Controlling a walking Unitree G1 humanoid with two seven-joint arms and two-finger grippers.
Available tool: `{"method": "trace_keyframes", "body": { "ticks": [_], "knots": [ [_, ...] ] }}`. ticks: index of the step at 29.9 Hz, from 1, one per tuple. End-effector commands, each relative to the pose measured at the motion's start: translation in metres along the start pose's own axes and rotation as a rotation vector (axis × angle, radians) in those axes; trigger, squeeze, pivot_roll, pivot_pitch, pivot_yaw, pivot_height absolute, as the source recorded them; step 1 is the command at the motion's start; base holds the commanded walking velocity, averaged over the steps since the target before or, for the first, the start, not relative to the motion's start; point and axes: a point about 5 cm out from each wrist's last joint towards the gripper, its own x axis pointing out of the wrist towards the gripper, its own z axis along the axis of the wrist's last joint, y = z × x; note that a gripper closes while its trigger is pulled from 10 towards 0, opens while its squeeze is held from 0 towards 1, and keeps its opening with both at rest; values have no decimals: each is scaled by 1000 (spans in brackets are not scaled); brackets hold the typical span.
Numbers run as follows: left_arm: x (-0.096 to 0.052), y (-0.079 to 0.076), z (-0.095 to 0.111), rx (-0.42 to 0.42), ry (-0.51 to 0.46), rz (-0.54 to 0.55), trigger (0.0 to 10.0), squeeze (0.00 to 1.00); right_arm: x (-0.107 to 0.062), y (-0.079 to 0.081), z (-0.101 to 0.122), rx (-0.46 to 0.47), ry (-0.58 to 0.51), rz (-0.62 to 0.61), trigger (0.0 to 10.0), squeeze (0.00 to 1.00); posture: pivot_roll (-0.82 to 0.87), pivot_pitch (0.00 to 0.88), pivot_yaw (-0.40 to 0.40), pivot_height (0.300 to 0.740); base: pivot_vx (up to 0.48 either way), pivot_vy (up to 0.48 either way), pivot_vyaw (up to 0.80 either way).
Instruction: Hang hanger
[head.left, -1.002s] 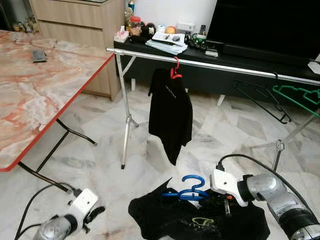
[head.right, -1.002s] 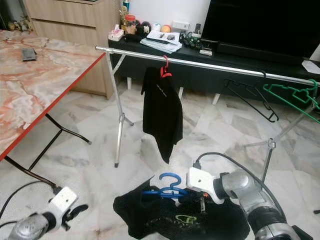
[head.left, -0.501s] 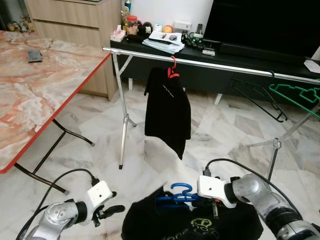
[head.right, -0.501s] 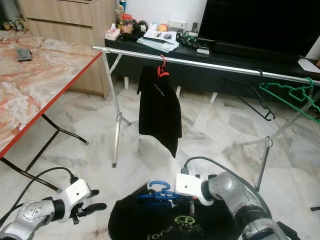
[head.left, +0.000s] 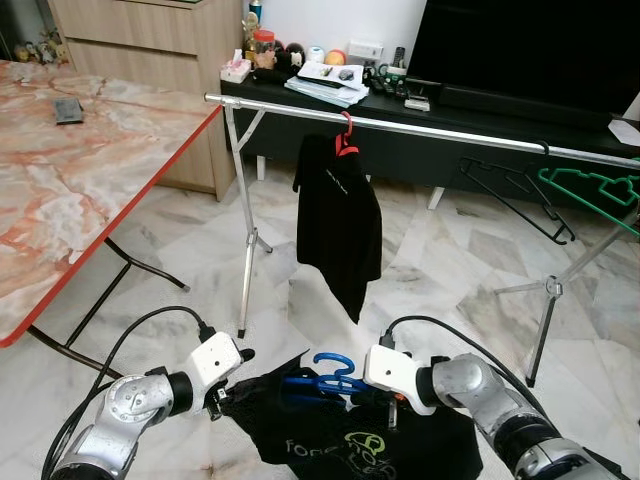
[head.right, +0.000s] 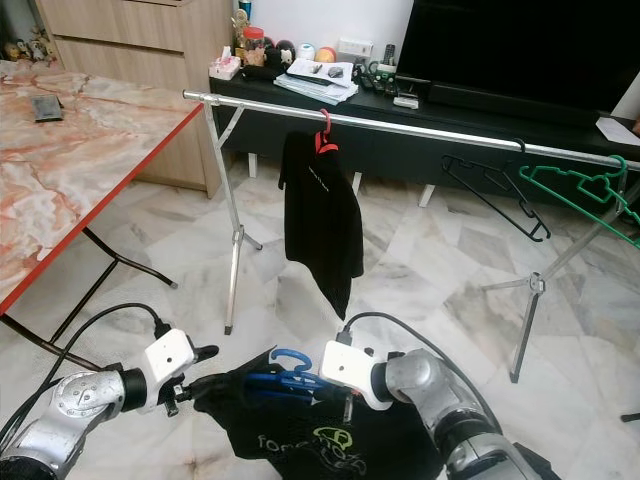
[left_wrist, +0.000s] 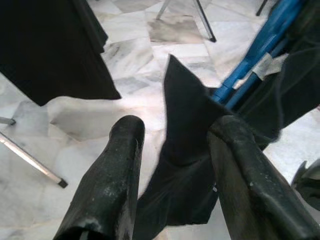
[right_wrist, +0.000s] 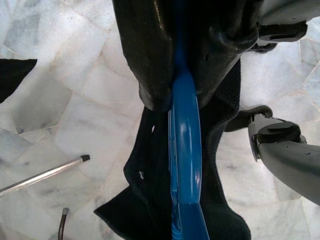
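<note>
A blue hanger (head.left: 325, 372) carries a black shirt with green print (head.left: 350, 440), held low over the marble floor. My right gripper (head.left: 352, 388) is shut on the blue hanger (right_wrist: 184, 150), just below its hook. My left gripper (head.left: 234, 383) is at the shirt's left edge and open. A pointed fold of the black shirt (left_wrist: 185, 125) lies between its spread fingers (left_wrist: 115, 175). The silver clothes rail (head.left: 440, 130) stands beyond, well above the hanger.
On the rail hang a black shirt (head.left: 340, 225) on a red hanger (head.left: 346, 140), a black hanger (head.left: 515, 195) and a green hanger (head.left: 590, 185). A red-edged marble table (head.left: 80, 190) is at the left. A dark TV console (head.left: 400, 150) stands behind the rail.
My left gripper has come in from the left to the shirt's edge. The right gripper with the blue hanger and shirt has shifted slightly left. The camera moved a little.
</note>
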Motion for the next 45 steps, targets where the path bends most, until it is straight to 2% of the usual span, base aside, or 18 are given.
{"method": "trace_keyframes", "body": {
  "ticks": [1,6,8,13,16,19,22,24,29,34,41,42,45],
  "knots": [
    [3,-4,2,-6,0,-27,10000,0,-4,-9,7,-1,-27,-32,10000,0,158,67,-136,740,0,0,0],
    [5,-2,6,-65,51,-24,10000,0,0,-9,7,-43,21,-59,10000,0,160,75,-135,740,0,0,0],
    [7,3,6,-53,97,40,10000,0,3,-9,8,-26,21,-84,10000,0,167,79,-135,740,0,0,0],
    [13,-2,12,-123,71,38,10000,0,9,-6,9,-21,21,-98,10000,0,172,83,-134,740,0,0,0],
    [15,0,12,-157,93,88,10000,0,11,-6,10,-10,15,-119,10000,0,174,84,-134,740,0,0,0],
    [18,0,17,-199,63,105,10000,0,11,-6,10,5,8,-125,10000,0,176,87,-133,740,0,0,0],
    [19,-2,20,-204,57,94,10000,0,11,-7,11,7,6,-128,10000,0,178,88,-134,740,0,0,0],
    [22,-3,19,-196,107,101,10000,0,10,-8,12,2,1,-140,10000,0,177,87,-133,740,0,0,0],
    [25,-2,20,-204,144,137,10000,0,10,-10,13,-2,-2,-143,10000,0,179,86,-133,740,0,0,0],
    [27,-5,22,-197,150,117,10000,0,10,-11,15,-3,-4,-146,10000,0,182,86,-133,740,0,0,0],
    [31,-4,21,-212,211,174,10000,0,9,-16,24,-5,-41,-152,10000,0,184,86,-134,740,0,0,0],
    [31,1,20,-212,243,225,10000,0,9,-15,26,-10,-49,-137,10000,0,186,87,-134,740,0,0,0],
    [31,5,20,-222,260,268,10000,0,10,-15,27,-12,-52,-127,10000,0,184,86,-134,740,0,0,0]
  ]
}}
